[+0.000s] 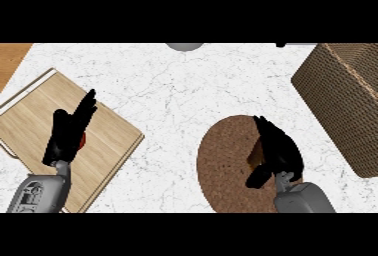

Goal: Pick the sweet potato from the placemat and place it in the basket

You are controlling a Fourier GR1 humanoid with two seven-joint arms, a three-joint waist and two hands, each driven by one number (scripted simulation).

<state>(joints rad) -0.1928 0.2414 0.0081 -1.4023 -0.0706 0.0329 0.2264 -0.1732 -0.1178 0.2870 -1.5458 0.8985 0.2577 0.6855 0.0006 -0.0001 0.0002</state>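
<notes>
The right robot hand (277, 150) is stretched out over the sweet potato (255, 153) on the placemat (225, 165), and the basket (343, 100) lies at 1 o'clock.

sweet potato (255, 156): mostly hidden by right hand (279, 150) | basket (341, 100): cut off right

- Sweet potato (256, 154): orange-brown; only a small sliver shows beside the right hand (279, 152), whose outstretched fingers cover most of it. Lies on the placemat, right of its centre.
- Placemat (225, 165): round, brown, coarse-textured, flat on the white marble counter, lower centre-right.
- Basket (343, 95): woven, tan-brown, box-shaped, standing at the right edge, partly cut off by the view; near the placemat, not touching it.
</notes>
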